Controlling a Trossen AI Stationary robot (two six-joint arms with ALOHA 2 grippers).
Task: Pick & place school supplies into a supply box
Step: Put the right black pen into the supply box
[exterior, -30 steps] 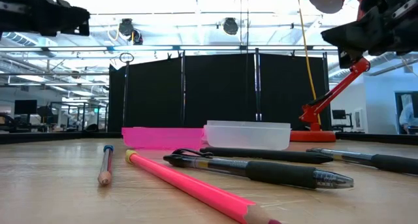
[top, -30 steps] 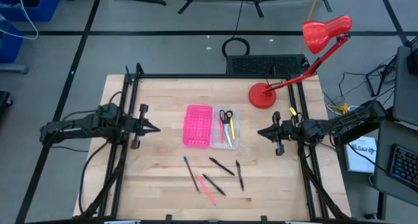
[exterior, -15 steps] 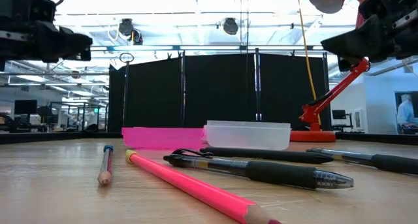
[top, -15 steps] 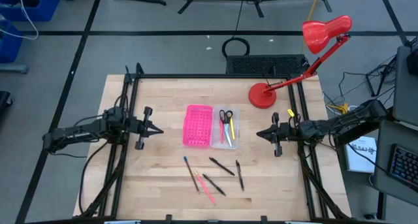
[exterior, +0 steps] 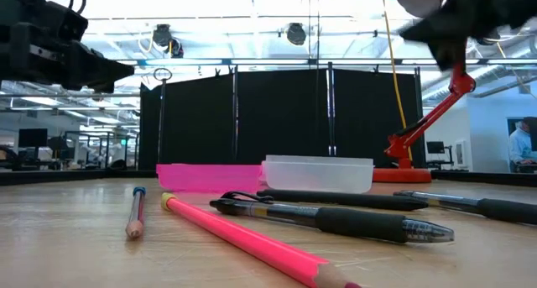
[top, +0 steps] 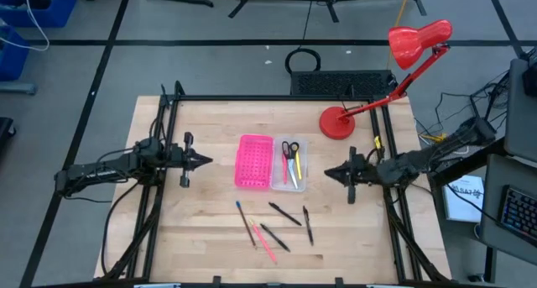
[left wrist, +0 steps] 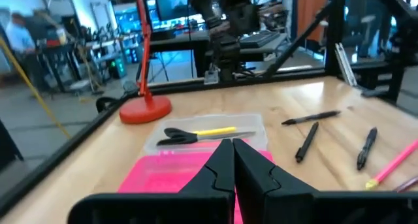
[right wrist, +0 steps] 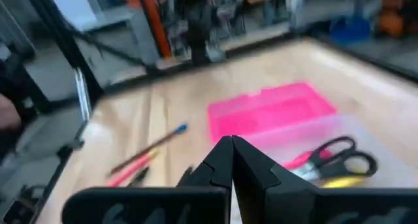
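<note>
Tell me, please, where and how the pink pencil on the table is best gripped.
Grip the pink pencil near mid-shaft, coming straight down with the fingers set across it. It lies flat and thin on the table. A black pen lies close alongside, so a spot toward the free end may suit better.

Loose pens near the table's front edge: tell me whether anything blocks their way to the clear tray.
Nothing visible does. The loose pens lie on bare wood in front of the clear tray, which already holds scissors. The pink tray sits beside it, out of the path. Both grippers hover off to the sides.
</note>
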